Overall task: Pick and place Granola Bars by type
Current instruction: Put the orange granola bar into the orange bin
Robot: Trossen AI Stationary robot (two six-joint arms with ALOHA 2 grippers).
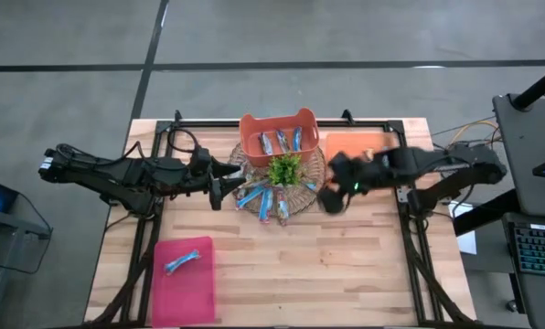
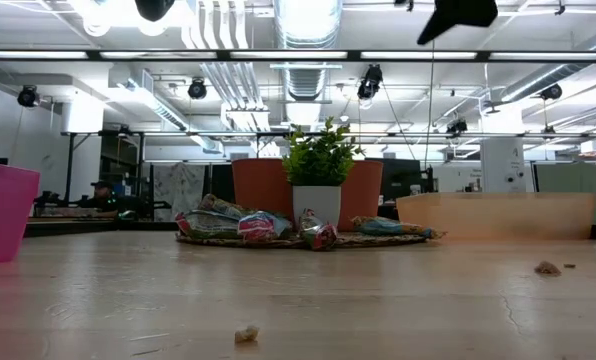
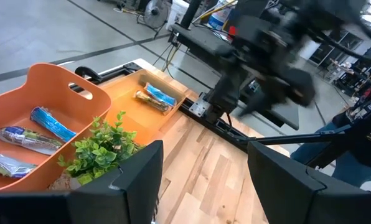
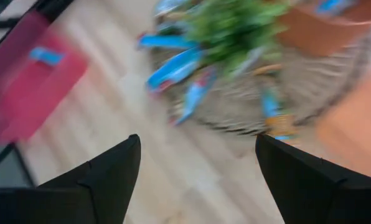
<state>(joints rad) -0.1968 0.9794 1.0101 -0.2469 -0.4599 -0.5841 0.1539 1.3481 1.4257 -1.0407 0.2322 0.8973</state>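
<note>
Spread wide and empty on right gripper (image 1: 332, 199), beside round woven mat (image 1: 315, 172). Also apart and empty on left gripper (image 1: 219, 190), at mat's other edge. Granola Bars (image 1: 265, 201) heaped on mat around plant (image 1: 284, 168); others inside orange basket (image 1: 254, 123), flat orange tray (image 1: 346, 143), pink bin (image 1: 204, 292).

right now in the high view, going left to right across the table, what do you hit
pink bin → left gripper → green plant → right gripper → flat orange tray
</note>
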